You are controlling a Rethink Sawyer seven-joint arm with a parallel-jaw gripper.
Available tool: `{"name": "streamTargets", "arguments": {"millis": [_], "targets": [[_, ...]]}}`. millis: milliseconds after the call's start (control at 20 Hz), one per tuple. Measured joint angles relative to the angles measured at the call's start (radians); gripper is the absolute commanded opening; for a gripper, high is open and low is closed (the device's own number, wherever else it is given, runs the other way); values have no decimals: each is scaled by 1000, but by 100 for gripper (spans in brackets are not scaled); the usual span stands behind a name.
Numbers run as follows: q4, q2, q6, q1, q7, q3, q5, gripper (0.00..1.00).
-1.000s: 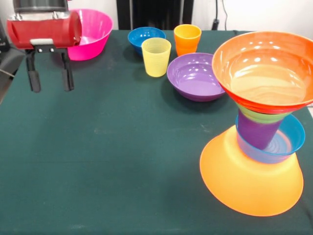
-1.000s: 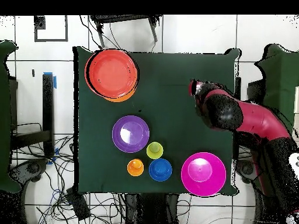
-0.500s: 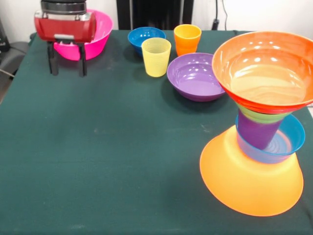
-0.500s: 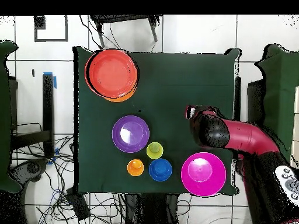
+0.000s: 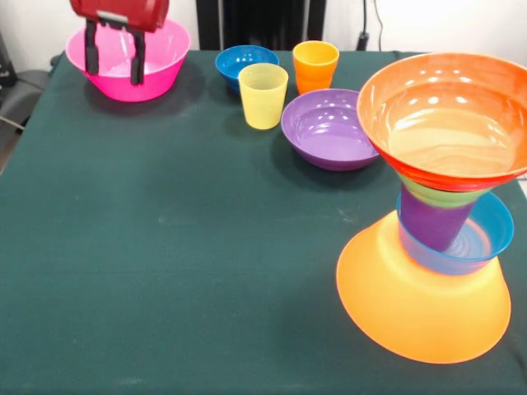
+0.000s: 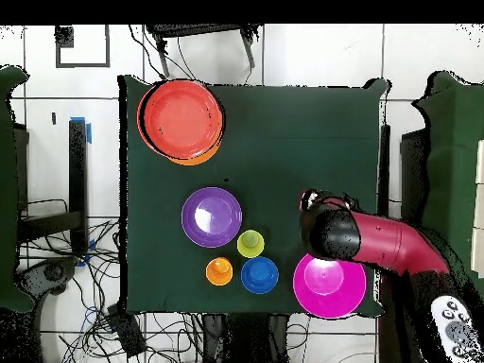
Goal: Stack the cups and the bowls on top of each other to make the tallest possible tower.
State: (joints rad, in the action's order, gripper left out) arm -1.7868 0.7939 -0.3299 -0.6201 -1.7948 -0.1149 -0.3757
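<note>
Now my claw (image 5: 114,59) hangs open and empty in front of the pink bowl (image 5: 161,51) at the table (image 5: 181,247) corner; the tower (image 5: 436,206) stands well apart on its yellow-orange bowl (image 5: 412,304).

We see the red arm (image 6: 397,244) reaching in well above the table, its gripper (image 5: 114,59) pointing down at a slight tilt (two black fingers (image 5: 91,49) spread apart).
</note>
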Motion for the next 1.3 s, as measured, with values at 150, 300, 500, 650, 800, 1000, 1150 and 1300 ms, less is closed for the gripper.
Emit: {"name": "streamTargets", "arguments": {"millis": [150, 300, 500, 650, 800, 1000, 1150, 1300], "targets": [[-11, 4, -1, 19, -56, 51, 42, 100], [-26, 2, -1, 17, -97, 74, 72, 100], [-53, -12, 0, 5, -141, 99, 109, 100], [-90, -32, 0, -2, -177, 121, 158, 100], [-119, -45, 1, -6, -197, 125, 191, 100], [-171, -60, 26, -24, -222, 123, 226, 100], [-197, -69, 45, -41, -229, 123, 233, 100], [-216, -87, 72, -59, -230, 123, 233, 100]]}}
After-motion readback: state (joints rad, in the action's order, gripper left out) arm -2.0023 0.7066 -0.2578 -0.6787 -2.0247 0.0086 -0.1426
